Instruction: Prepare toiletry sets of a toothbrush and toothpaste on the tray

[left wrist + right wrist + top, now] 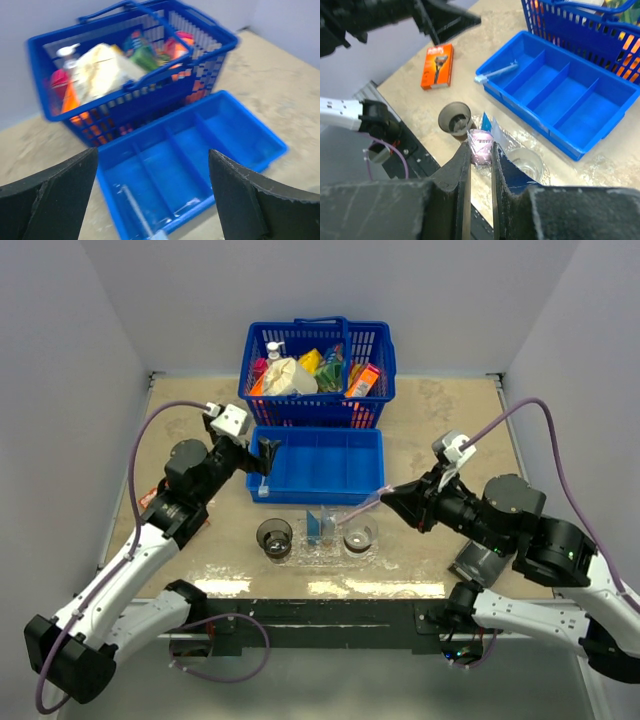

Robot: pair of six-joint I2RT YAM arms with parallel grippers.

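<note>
Our right fingers (460, 167) pinch the toothbrush (481, 142) by its pink end, high above the tray (304, 553) beside a cup (359, 537). Released tilted, we judge, it could roll onto the tabletop (450, 440). Our left fingers (55, 195) gape wide, empty, over the blue bin (240, 135).

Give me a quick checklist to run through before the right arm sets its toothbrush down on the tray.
1. Right gripper holding the pink toothbrush: ok, shut on its pink end.
2. Left gripper out of the way: ok, open above the blue bin, off the tray.
3. Toothpaste on the tray: ok, it sits between the dark cup and the clear cup.
4. Clear cup free inside: cannot tell, no view shows its inside well.
5. Second toothbrush on the tray: not ok, it lies in the bin's end compartment, tip over the rim.
</note>
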